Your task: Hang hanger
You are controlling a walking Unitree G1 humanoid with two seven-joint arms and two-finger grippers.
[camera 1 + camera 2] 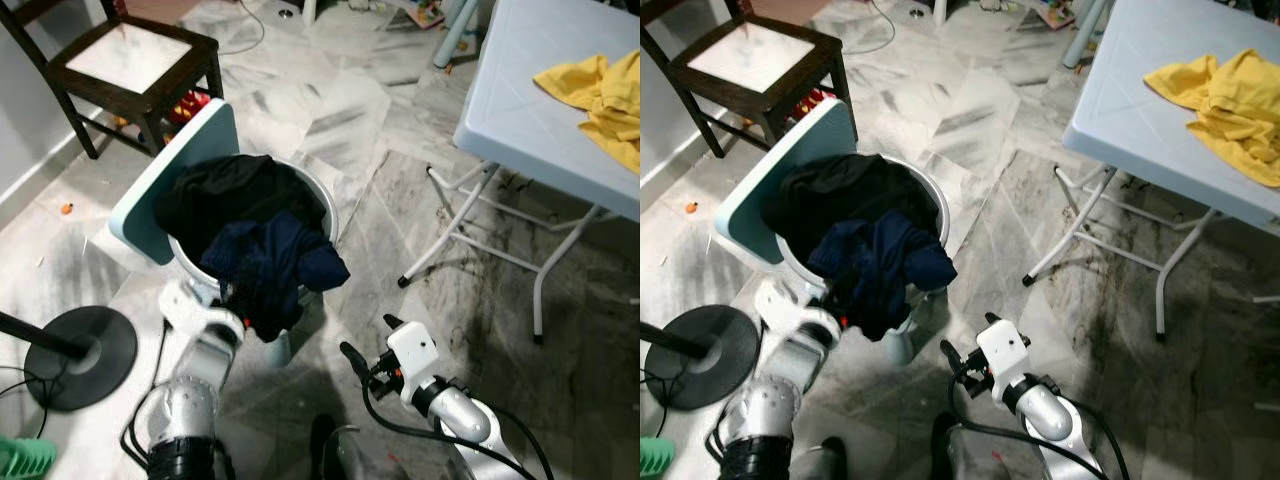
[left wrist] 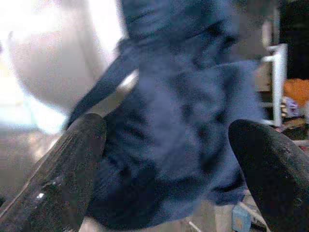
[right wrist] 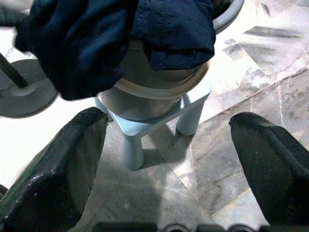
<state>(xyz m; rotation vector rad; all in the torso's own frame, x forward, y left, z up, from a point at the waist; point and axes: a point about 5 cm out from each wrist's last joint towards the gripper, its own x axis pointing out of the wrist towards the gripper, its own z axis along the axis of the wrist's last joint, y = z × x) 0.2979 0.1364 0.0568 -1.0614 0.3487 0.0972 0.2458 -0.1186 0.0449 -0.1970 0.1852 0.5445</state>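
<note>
A grey laundry basket point(image 1: 326, 206) stands on a small pale-blue chair point(image 1: 172, 178) and is heaped with a black garment point(image 1: 230, 190). A navy garment point(image 1: 280, 265) droops over its front rim. My left gripper point(image 2: 169, 164) is open right at the basket's front. The hanging navy garment point(image 2: 178, 121) lies between and just beyond its two black fingers point(image 2: 72, 169), and the cloth partly hides them in the eye views. My right gripper point(image 1: 368, 336) is open lower down, to the right of the basket. It points at the basket's base point(image 3: 154, 96) and the chair legs point(image 3: 133, 150), with nothing in it.
A white folding table point(image 1: 520, 110) with a yellow cloth point(image 1: 600, 95) stands at the right, its legs point(image 1: 450, 235) splayed toward me. A dark wooden chair point(image 1: 135, 65) sits at the back left. A black round stand base point(image 1: 80, 355) with a pole and a green object point(image 1: 25, 458) lie at the lower left.
</note>
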